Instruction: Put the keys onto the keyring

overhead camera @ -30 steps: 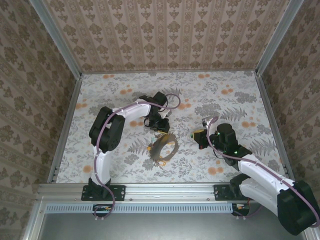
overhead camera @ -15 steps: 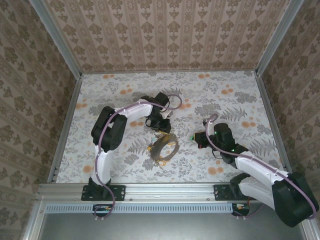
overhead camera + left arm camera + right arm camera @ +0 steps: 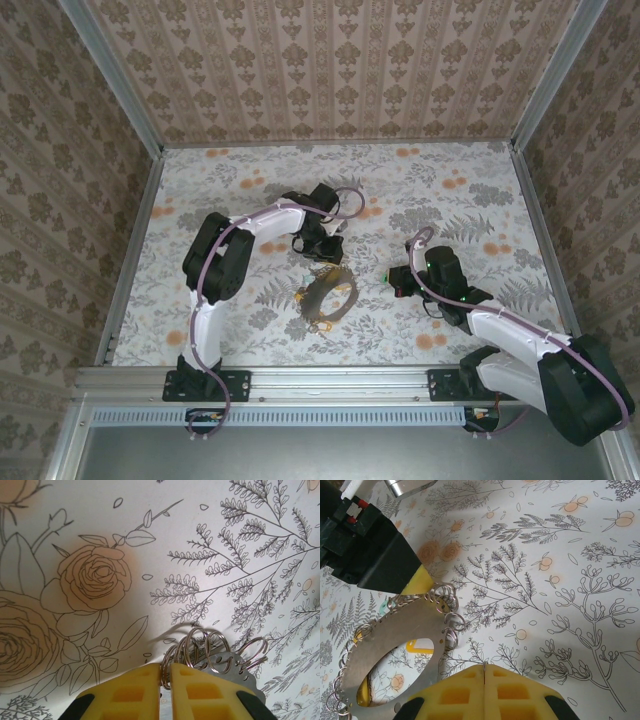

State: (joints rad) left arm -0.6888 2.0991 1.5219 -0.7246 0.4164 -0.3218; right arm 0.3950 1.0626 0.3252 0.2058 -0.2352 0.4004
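The keyring (image 3: 320,290) is a flat grey oval plate (image 3: 395,630) edged with small silver split rings, lying mid-table. My left gripper (image 3: 322,252) stands at its far edge, its yellow fingers (image 3: 135,690) shut on one split ring (image 3: 200,645) of the plate (image 3: 230,667). My right gripper (image 3: 392,277) hovers just right of the keyring, shut on a green-headed key (image 3: 388,274). A thin metal edge (image 3: 484,665) shows between its closed pads (image 3: 520,690). A yellow key head (image 3: 417,645) lies under the plate's opening.
The table (image 3: 470,200) has a floral cover and is boxed by patterned walls (image 3: 330,70) with metal rails. The left arm's black body (image 3: 375,555) looms over the keyring's far side. Purple cables (image 3: 345,205) run along both arms.
My right gripper has come down a little and turned slightly with the key. The left arm has stayed at the keyring's far edge.
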